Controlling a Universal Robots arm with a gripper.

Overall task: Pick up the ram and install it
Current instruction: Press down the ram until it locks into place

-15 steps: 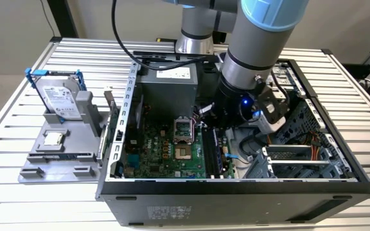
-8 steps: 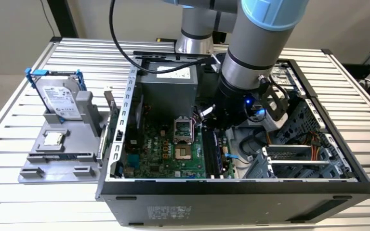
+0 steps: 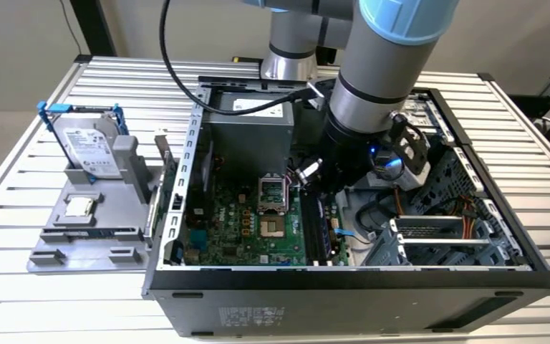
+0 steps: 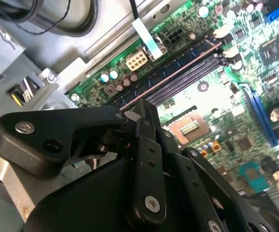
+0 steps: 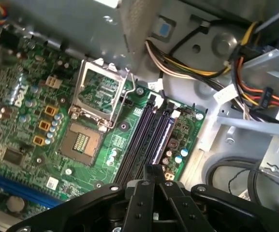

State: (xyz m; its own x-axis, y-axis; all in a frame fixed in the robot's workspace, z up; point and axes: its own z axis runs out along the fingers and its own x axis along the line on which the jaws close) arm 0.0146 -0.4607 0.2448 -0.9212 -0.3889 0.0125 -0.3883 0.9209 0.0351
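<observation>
— Gripper (image 5: 154, 170) status and position?

— Position: I hold it inside the open dark metal computer case (image 3: 351, 283), low over the green motherboard (image 5: 33, 121), directly above the row of long black memory slots (image 5: 139, 140). Status: in both wrist views the two black fingers are drawn together at the tip, and I can see no gap and nothing between them.

— Location of the ram?

— The ram (image 5: 162, 137), a long, thin, dark circuit-board stick, stands on edge in the slot nearest the board's edge, on the side of the bundled power cables. It is not in my grip. In the second wrist view its row of small chips (image 4: 170, 71) runs parallel to the empty slots beside it. The fingertips are just above the stick; I cannot tell whether they touch it.

— Step in hand?

— By my judgement, seating. The pick-up and the carry appear complete, since the stick already stands in its slot.

— Requirement for the move?

— Straight downward pressure along the stick's top edge, no sideways load. The pale latch tab (image 5: 176, 114) at the far end should close on the stick; whether it has closed I cannot tell.
</observation>
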